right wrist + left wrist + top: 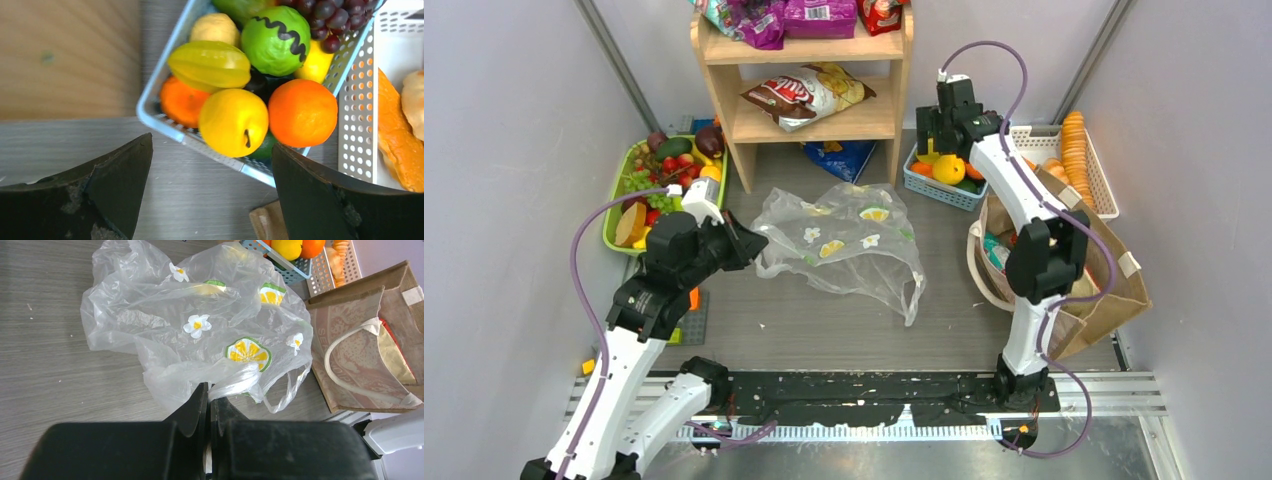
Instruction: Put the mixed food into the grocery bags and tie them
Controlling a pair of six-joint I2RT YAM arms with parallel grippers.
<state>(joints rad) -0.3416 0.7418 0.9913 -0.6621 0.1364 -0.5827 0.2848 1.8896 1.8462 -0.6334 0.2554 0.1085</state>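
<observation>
The clear plastic bag [854,240] with lemon and flower prints lies crumpled on the table's middle. My left gripper [749,245] is shut on its near handle; the left wrist view shows the twisted plastic pinched between the jaws [210,390] and the bag [200,325] beyond. The tan tote [1074,270] with white handles stands at the right, packets inside. My right gripper [944,130] hangs open and empty over the blue basket [939,175]; in the right wrist view [212,150] a yellow lemon-like fruit [232,120] and an orange [302,112] lie just ahead.
A wooden shelf [809,130] at the back holds a brown-white packet [809,95], purple packets [819,15] and a red one [879,12]. A green fruit basket [614,215] sits left. A white basket [1099,170] with bread stands right of the blue one.
</observation>
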